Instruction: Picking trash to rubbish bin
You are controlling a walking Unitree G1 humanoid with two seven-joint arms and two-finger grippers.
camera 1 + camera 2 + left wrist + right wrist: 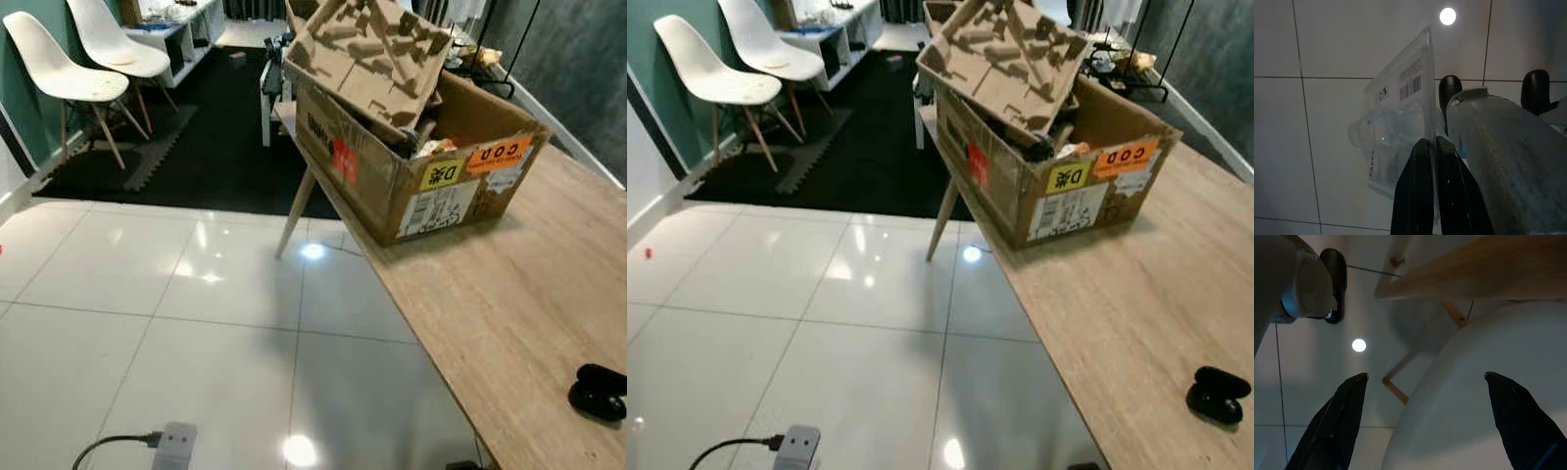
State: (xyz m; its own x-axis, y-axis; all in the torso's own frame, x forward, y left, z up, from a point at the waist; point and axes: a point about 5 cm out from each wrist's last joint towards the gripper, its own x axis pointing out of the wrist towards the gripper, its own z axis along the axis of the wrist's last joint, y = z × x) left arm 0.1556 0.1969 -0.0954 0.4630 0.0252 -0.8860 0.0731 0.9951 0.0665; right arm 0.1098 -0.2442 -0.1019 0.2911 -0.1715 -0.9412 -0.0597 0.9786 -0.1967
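- left gripper (pixel 1429 147) is pinched tight on a clear plastic blister pack (pixel 1396 122), held low over the white floor tiles (pixel 1342 44)
- the pack sticks straight out past the fingertips, long axis running from roughly 7 to 1 o'clock in the wrist view, barcode end farthest out
- right gripper (pixel 1425 382) hangs spread wide, nothing in it
- the cardboard box (pixel 421 166) on the wooden table (pixel 509 313) sits at about 1 o'clock up ahead; can't spot an actual bin, so I'd guess it needs to look around first

Cardboard box (pixel 411 166): brown, with orange, yellow and white labels, red patch. Table (pixel 509 313): pale wood grain. Floor (pixel 147 313): glossy white tiles. Chairs (pixel 69 69): white. Mat (pixel 206 147): black. Blister pack (pixel 1396 127): clear, printed barcode. Small case (pixel 598 392): black.
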